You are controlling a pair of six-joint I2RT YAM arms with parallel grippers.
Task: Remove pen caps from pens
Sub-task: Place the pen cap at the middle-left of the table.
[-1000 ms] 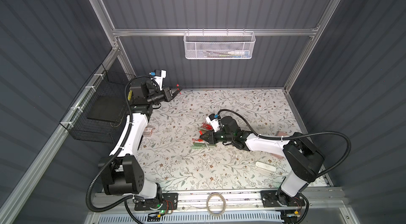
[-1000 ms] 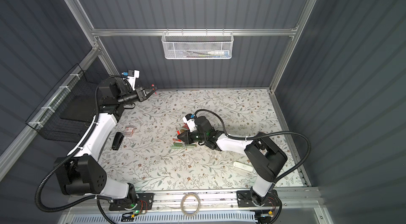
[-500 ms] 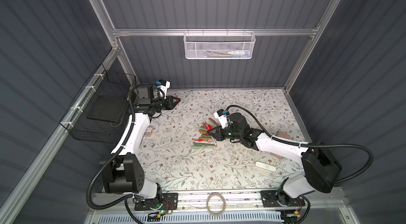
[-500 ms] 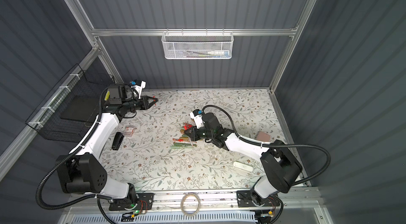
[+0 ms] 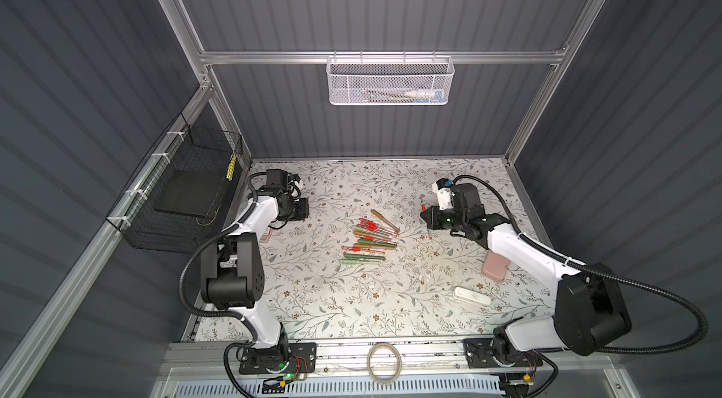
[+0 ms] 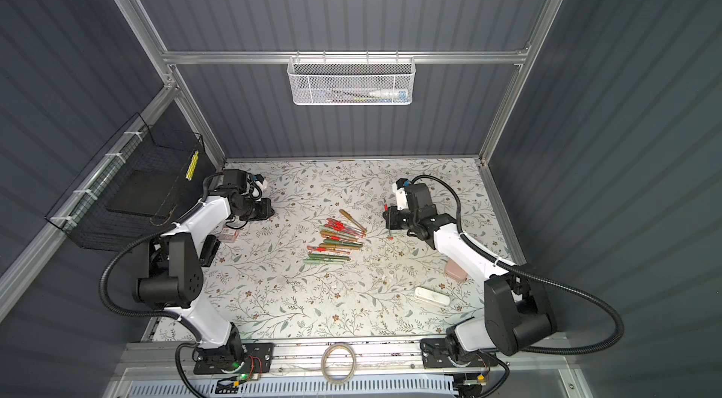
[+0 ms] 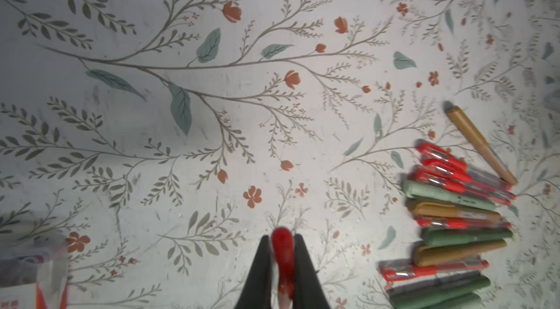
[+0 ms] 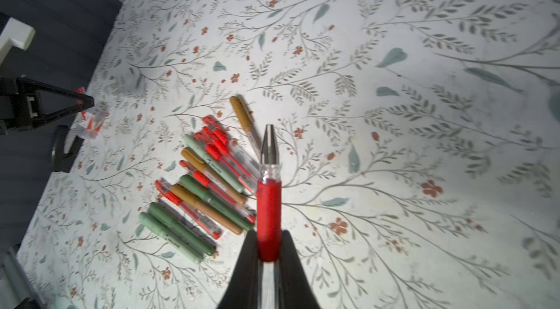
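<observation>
- Left gripper: fingers clamped on a small red cap, which sits at their very tips with little plastic inside the grip. It hovers over bare table at the far left, near a small clear box with red pieces in it.
- Right gripper: fingers closed on one clear pen, gripped at its red sleeve, with the metal tip bare and pointing away from the wrist. It is held in the air to the right of the pile.
- Remaining pens: a tight cluster at mid-table, touching and partly overlapping. The red-accented ones in plain sight carry caps; the ends of some green and brown ones cannot be read.
- Judgement: one pen is uncapped and both halves are yet to be set down.
- Risk — cap loss: the cap is smooth and held only at the tips, so a quick swing or an early release could send it rolling away beside the box.
- Risk — ink: the bare tip could mark the table if lowered point first.
- Risk — mixing: laid onto the cluster, the open pen would be hard to tell from capped ones.
- Risk — next pick: packed neighbours may be dragged or pinched along.
- Pink case and white case lie under the right arm's reach — a low sweep could knock them.
</observation>
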